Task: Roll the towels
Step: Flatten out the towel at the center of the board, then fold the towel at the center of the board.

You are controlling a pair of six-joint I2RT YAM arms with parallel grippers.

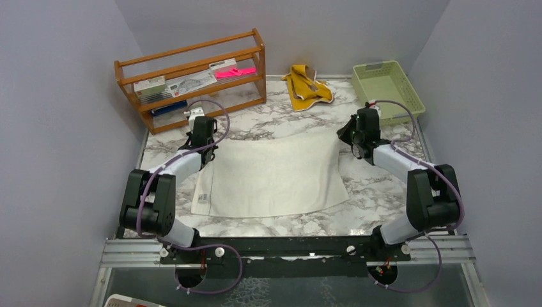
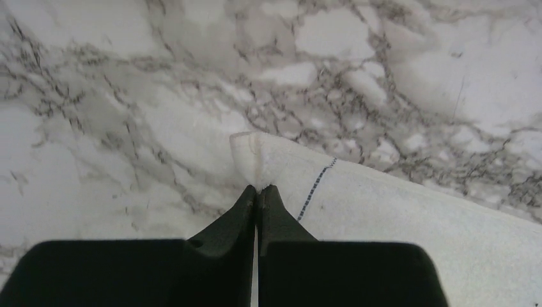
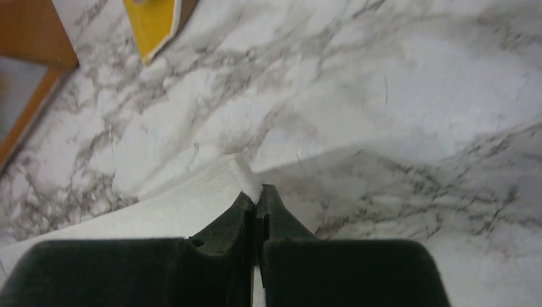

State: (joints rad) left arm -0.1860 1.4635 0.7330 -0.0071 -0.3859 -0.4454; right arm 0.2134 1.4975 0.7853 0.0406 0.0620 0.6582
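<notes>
Left gripper (image 2: pixel 257 188) and right gripper (image 3: pixel 257 195) each clamp tight a far corner of cream towel (image 1: pixel 275 179), flat, unrolled; yellow towel (image 1: pixel 308 86) crumpled beyond, untouched.

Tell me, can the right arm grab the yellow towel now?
Probably not yet: its tool is shut on a corner of the white towel. Only bare marble separates it from the yellow towel.
</notes>
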